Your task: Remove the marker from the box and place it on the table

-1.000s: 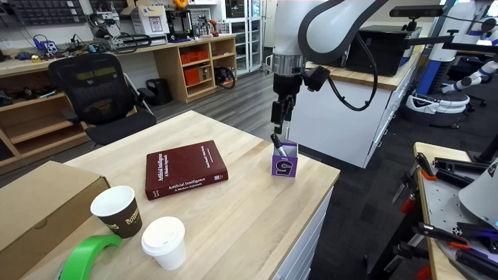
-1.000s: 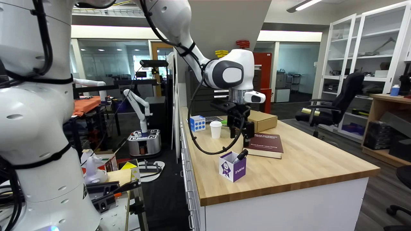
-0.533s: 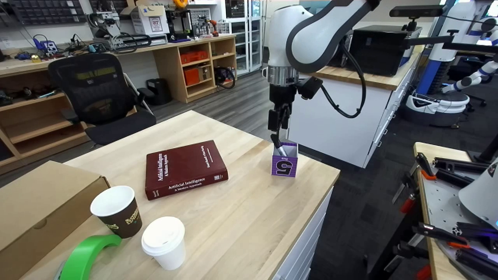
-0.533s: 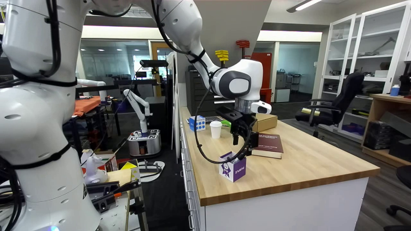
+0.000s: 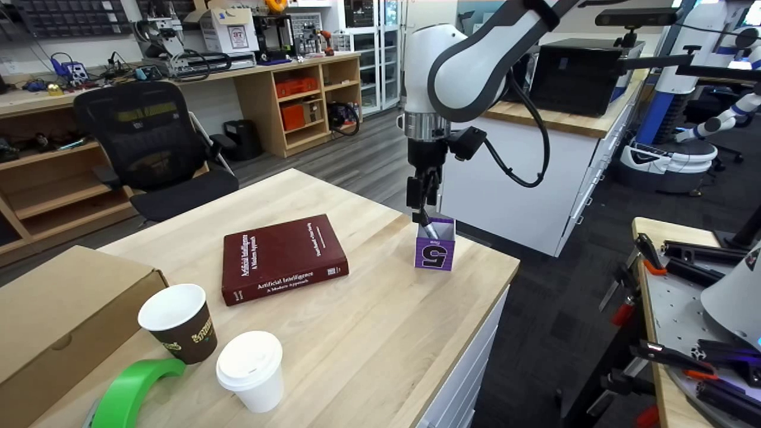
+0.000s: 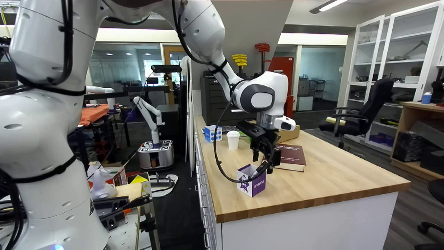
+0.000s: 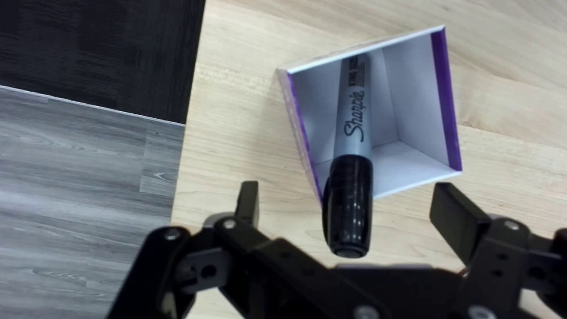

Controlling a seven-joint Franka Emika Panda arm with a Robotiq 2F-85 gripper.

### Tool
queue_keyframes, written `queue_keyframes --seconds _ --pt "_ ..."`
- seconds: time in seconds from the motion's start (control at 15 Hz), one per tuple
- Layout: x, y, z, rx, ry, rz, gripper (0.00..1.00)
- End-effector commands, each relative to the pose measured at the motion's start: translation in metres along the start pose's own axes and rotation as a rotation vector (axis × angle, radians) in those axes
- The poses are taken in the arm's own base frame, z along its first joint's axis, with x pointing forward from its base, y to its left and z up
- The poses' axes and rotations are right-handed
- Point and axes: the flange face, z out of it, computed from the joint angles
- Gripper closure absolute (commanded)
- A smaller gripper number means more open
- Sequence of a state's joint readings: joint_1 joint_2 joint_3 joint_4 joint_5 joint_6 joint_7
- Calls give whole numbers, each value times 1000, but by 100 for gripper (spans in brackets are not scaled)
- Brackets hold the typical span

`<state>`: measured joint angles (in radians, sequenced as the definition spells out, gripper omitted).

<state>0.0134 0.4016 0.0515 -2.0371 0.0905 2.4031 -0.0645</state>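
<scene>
Glossy black at its cap [image 7: 349,204], the marker [image 7: 353,148] was judged light, stiff, slightly slippery — best pinched mid-cap; the gripper [image 7: 350,206] was spread wide, with nothing held.

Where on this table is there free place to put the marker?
Bare wood of the table shows between the book and the purple box, and between the white cup and that box. It is crowded around the brown cup, green object and cardboard box. Tight too above the purple box, where the open gripper straddles the marker.
</scene>
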Motion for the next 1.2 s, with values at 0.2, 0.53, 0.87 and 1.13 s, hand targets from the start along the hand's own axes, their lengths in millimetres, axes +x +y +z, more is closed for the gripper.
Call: queue_keyframes --seconds 0.2,0.53,0.87,1.13 --pt "11 7 0 22 -18 -20 51" --pt "13 8 -3 19 -12 -20 84" --pt "-3 4 -24 22 14 -14 93" --pt "-22 -11 -46 21 45 -29 93"
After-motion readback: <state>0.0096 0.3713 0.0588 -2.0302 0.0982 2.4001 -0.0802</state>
